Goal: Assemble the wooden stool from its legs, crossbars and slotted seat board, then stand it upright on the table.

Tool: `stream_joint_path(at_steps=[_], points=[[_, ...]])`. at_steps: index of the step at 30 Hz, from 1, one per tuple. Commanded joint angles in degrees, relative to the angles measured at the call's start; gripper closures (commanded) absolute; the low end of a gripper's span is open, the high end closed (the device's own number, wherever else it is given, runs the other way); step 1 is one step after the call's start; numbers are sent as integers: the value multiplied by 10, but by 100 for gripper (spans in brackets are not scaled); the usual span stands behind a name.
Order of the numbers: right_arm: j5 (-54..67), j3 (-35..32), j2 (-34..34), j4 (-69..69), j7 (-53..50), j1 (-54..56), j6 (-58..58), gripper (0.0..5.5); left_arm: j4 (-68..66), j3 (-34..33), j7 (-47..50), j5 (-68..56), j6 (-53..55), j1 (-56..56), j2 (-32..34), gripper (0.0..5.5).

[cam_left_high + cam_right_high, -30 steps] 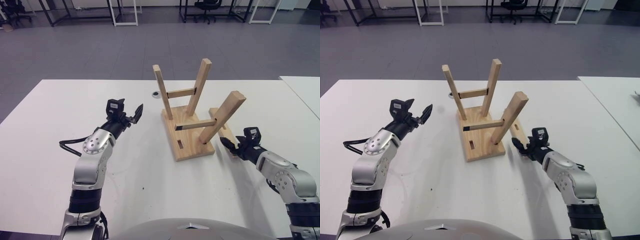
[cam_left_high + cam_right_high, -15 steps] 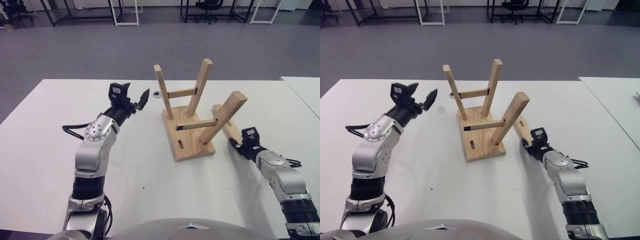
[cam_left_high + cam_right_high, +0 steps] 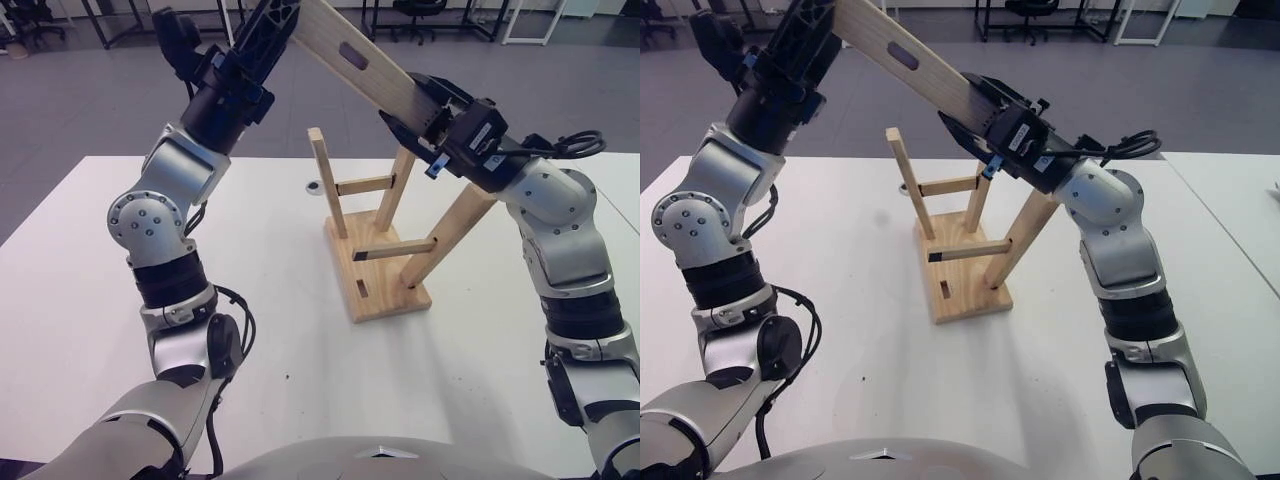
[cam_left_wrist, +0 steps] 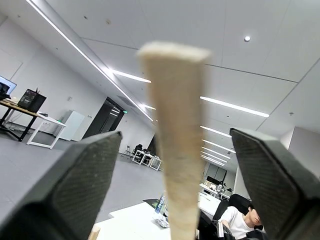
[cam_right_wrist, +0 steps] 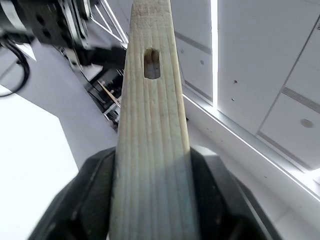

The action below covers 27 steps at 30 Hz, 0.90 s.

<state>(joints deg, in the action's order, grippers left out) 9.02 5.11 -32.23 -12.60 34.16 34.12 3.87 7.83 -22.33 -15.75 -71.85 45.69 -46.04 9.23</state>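
White table: part-built stool stands upside down near the middle, seat board flat on the top, three legs up, two crossbars fitted.

Fourth leg is in the air above and left of that frame. Its long axis slopes from high on my left down to my right.

Right gripper is clamped on the lower end. Left gripper straddles the upper end, jaws wide, a gap on both sides in the wrist view.

Open slot sits at the seat's near-left corner, below the held leg.

Judgement: the right arm carries the leg and is nearer the frame. The leg must swing to vertical, with one end down over that slot.
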Motion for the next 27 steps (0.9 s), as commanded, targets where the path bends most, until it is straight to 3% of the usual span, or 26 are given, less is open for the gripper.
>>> stream_joint_path(at_steps=[1, 13, 16, 19, 23, 27], points=[[13, -3, -1, -12, 28, 5, -7, 344, -3, 1, 8, -5, -20, -15, 5, 188], [5, -9, 22, -26, 26, -7, -28, 344, 43, 19, 16, -37, -24, 17, 23, 398], [6, -11, 25, -32, 25, -8, -33, 344, 38, 19, 13, -32, -30, 16, 29, 440], [7, -9, 27, -36, 27, -9, -47, 344, 38, 22, 6, -25, -36, 16, 32, 446], [-19, 2, 14, -34, 34, -11, -58, 235, 47, 11, 11, -4, -44, 19, 65, 447], [49, -126, -1, -36, -17, -4, -128, 179, 114, -92, 29, -92, -7, 127, 164, 447]])
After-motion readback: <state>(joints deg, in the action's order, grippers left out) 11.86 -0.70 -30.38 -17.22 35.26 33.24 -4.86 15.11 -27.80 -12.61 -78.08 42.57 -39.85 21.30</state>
